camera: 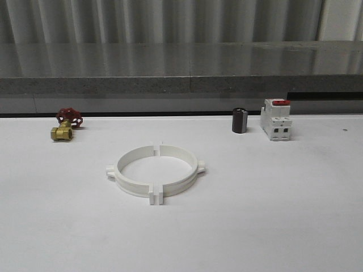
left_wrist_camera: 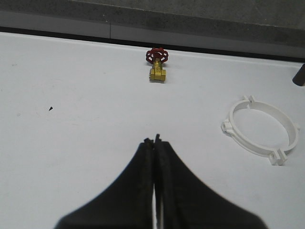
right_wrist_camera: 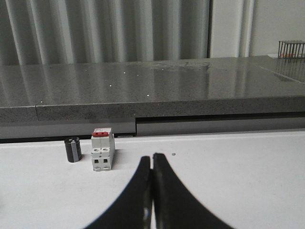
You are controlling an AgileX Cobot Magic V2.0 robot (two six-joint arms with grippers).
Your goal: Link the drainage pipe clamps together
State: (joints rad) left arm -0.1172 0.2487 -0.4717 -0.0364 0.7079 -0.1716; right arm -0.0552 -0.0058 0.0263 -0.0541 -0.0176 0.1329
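The left wrist view cuts off a dark object (left_wrist_camera: 299,76) at its frame edge, so only a sliver shows there; the front view shows it whole as a small dark cylinder (camera: 239,120) standing just beside a white breaker with a red switch (camera: 275,119). Markings on the breaker are too small to read.

The table (camera: 272,215) is plain white and matte, with a few tiny dark specks. Behind it runs a grey speckled stone ledge (camera: 181,68), and beyond that a wall of pale vertical ribs.

The drainage pipe clamps (camera: 156,170) lie flat near the table's middle, their two halves meeting as a ring, end tabs paired at the near and far sides with a thin seam visible between them, a small lug on each outer side. A brass valve with a red handwheel (camera: 66,123) sits well apart to the left, near the ledge.

The left end effector (left_wrist_camera: 156,143) has its fingers pressed together, holding nothing. The right end effector (right_wrist_camera: 151,160) is likewise closed and empty, facing the breaker and cylinder.
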